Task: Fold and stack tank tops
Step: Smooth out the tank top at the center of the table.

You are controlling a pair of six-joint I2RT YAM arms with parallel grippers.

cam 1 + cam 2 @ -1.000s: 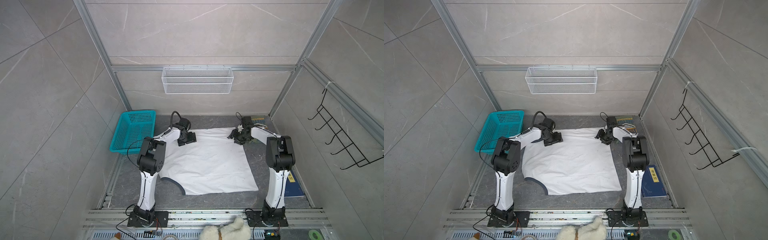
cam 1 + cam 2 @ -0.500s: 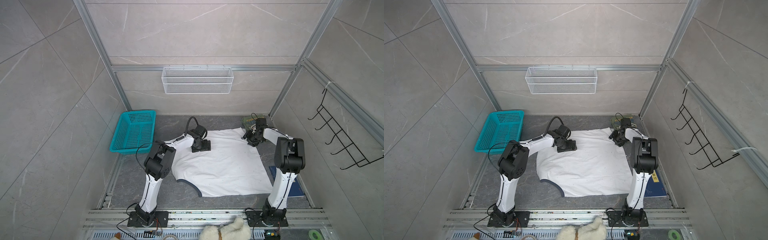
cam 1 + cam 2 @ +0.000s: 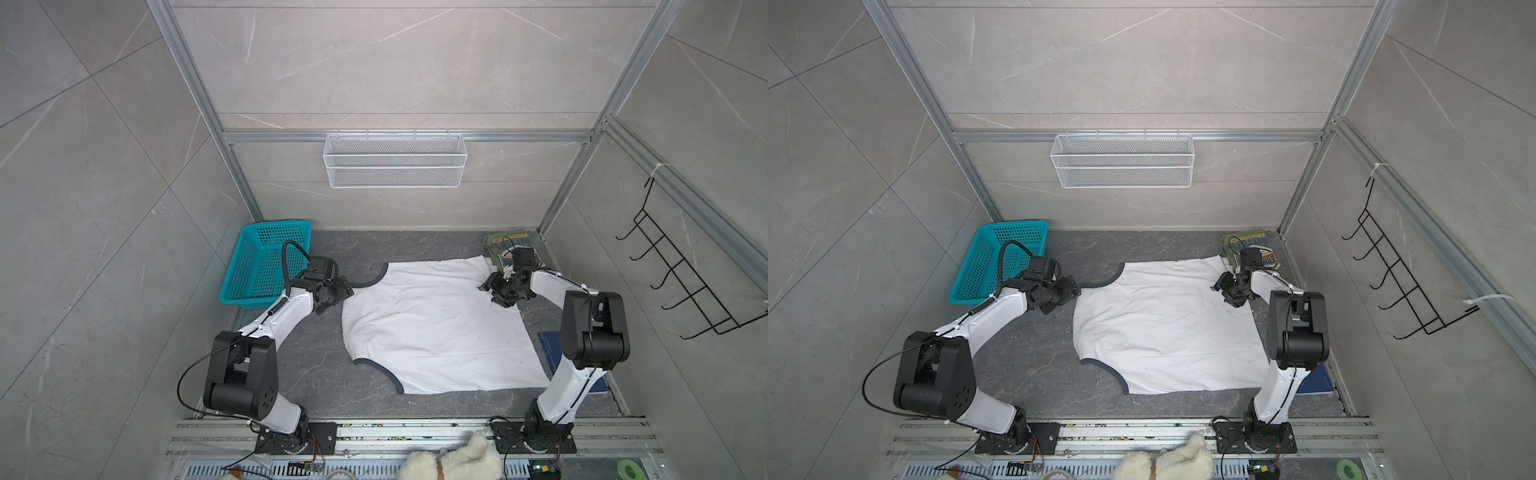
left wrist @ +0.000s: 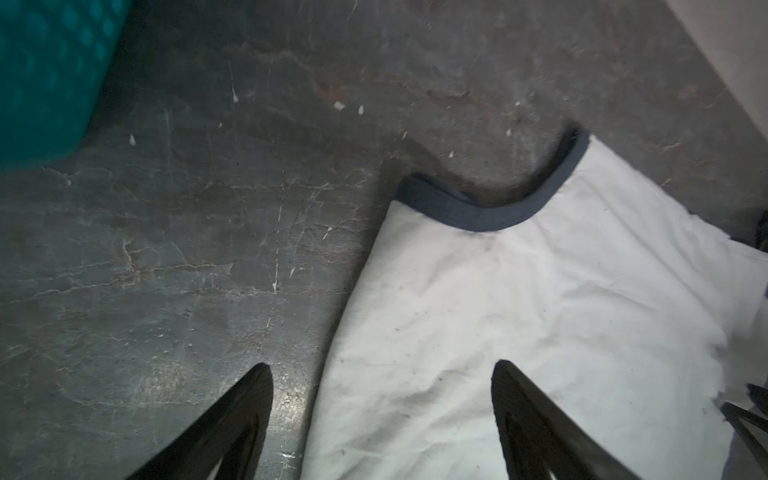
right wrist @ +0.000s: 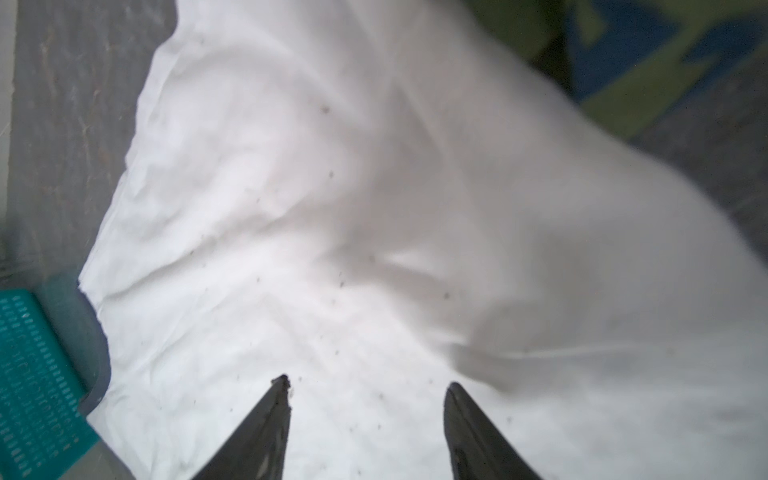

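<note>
Tank top, white, left gripper at edge, right gripper above, both parted, empty.

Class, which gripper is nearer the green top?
Right. The right gripper hovers over the white top's edge, just beside the green top; the left gripper is across the white top, next to the basket.

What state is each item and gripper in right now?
white tank top: spread flat on the table, unfolded.
olive green tank top: folded, in the far corner on the right arm's side.
left gripper: open, empty, at the white top's edge.
right gripper: open, empty, over the white top.
teal basket: looks empty.
wire basket: empty.
</note>
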